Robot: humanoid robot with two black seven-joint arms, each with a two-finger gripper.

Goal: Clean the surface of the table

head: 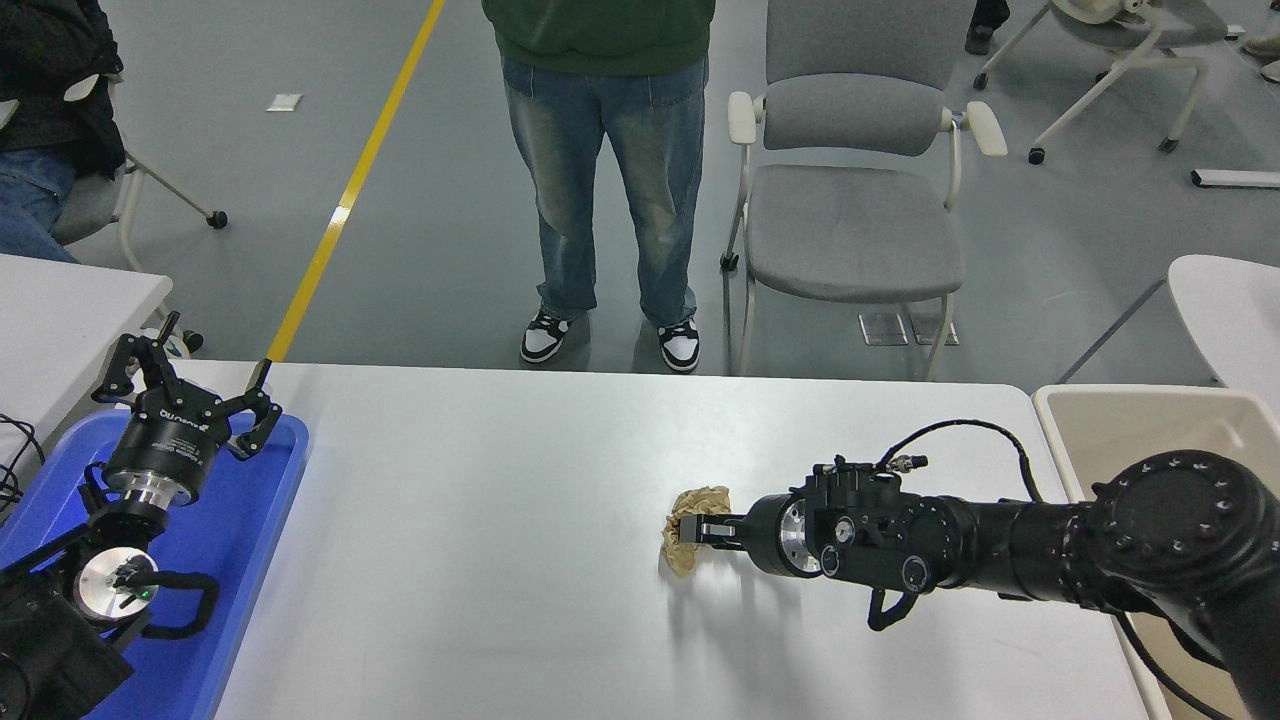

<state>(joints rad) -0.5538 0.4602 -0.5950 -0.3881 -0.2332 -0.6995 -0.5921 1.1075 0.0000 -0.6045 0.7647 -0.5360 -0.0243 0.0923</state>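
The table surface [480, 560] is a wide white tabletop. A crumpled brown paper ball [690, 527] lies near its middle, a little right of centre. My right gripper [697, 530] reaches in from the right, angled down at the table, and its fingers are closed on the paper ball. My left gripper [190, 385] is parked open above the blue tray [250, 520] at the lower left.
A beige bin [1140, 420] stands off the table's right end. A person in jeans [600, 170] stands at the far side, next to a grey chair [850, 200]. Smaller white tables sit at the far left [70, 300] and far right [1230, 310].
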